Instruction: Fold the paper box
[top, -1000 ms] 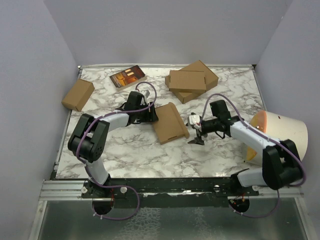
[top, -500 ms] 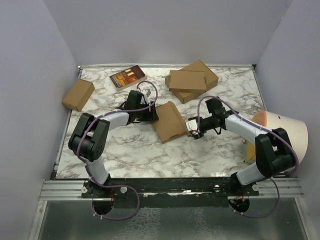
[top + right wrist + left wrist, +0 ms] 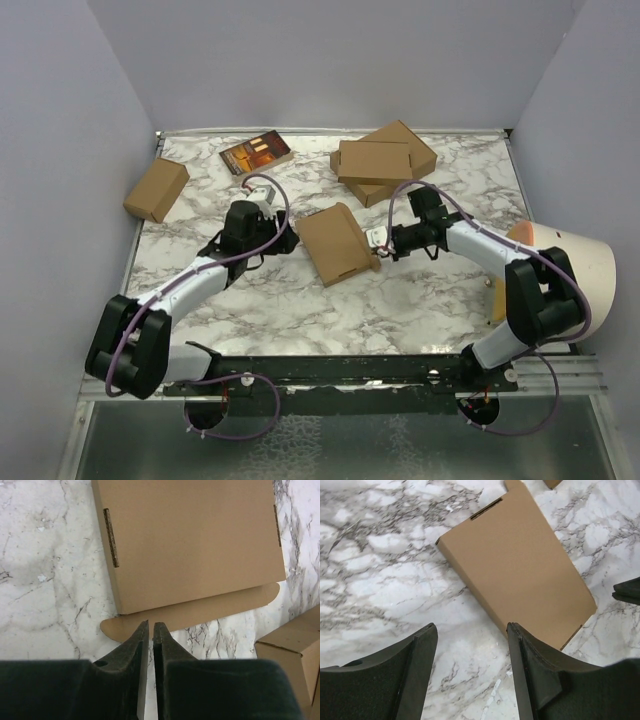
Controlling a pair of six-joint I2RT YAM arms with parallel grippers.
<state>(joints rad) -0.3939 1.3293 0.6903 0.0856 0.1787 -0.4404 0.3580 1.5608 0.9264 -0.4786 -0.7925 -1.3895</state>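
Right wrist: paper box (image 3: 192,540) dead ahead of ur right pincer (image 3: 151,627), long side crosswise; tips together at its flap (image 3: 200,611), maybe nipping it. Left pincer (image 3: 470,630) apart, opposite side.

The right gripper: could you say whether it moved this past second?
Yes. In the top view the right gripper moved slightly up, nearer the stacked boxes, reaching the paper box.
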